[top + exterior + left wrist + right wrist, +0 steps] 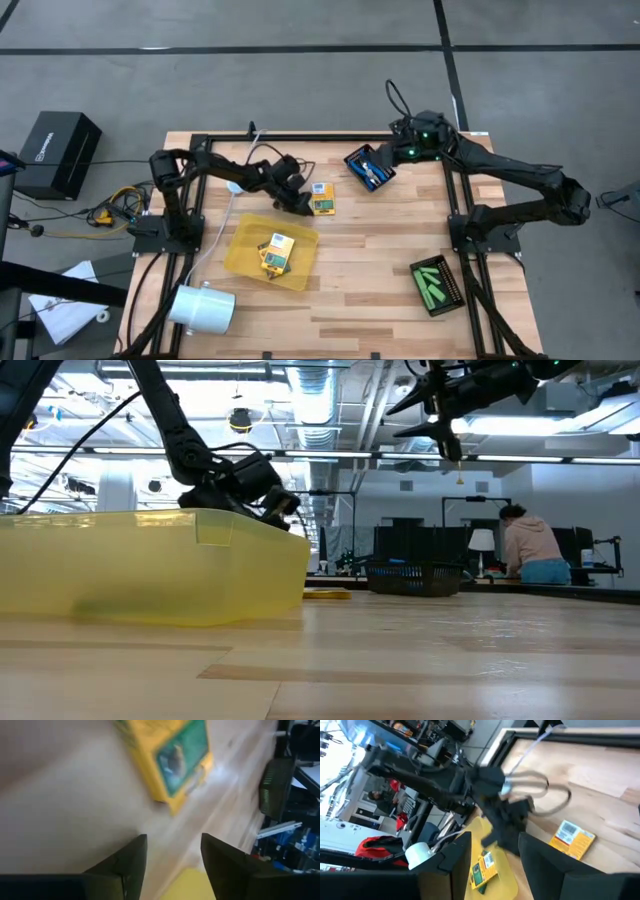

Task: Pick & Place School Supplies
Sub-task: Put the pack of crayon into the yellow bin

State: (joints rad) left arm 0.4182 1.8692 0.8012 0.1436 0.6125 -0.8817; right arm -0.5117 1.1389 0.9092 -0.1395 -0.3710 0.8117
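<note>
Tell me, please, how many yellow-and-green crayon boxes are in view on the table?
3. One crayon box lies on the bare wood just beyond the left pincer; two other crayon boxes lie in the yellow tray. More may be hidden.

Left tool open, low; right tool raised, empty.
</note>
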